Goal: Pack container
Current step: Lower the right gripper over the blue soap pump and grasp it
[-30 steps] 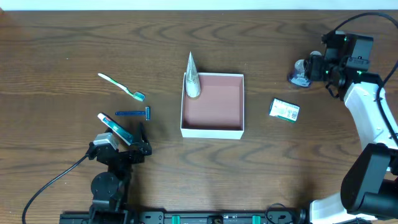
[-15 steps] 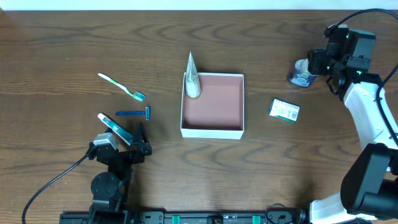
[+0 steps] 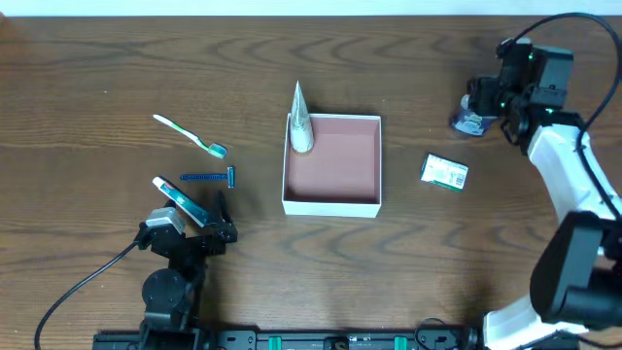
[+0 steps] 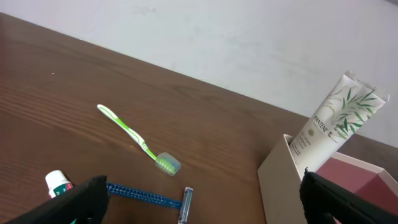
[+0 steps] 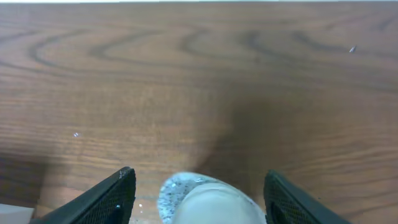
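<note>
The container (image 3: 330, 205), a square white box with a pinkish inside, stands mid-table. A white tube (image 3: 301, 122) (image 4: 329, 127) leans upright in its back left corner. At the far right stands a clear round bottle (image 3: 469, 119) (image 5: 208, 202). My right gripper (image 3: 483, 102) (image 5: 199, 180) is open around it, with a gap showing on each side. My left gripper (image 3: 191, 216) (image 4: 205, 208) is open low at the front left, holding nothing. Just beyond it lie a blue razor (image 3: 209, 178) (image 4: 149, 197) and a green toothbrush (image 3: 190, 135) (image 4: 137, 140).
A small green-and-white carton (image 3: 444, 172) lies between the container and the right arm. A small toothpaste tube (image 3: 178, 198) (image 4: 57, 183) lies by the left gripper's left finger. The container's near wall (image 4: 280, 186) rises at the right of the left wrist view.
The right wrist has shifted slightly, first toward the back and then left, staying at the bottle. The bottle, the left arm and everything else stayed put.
</note>
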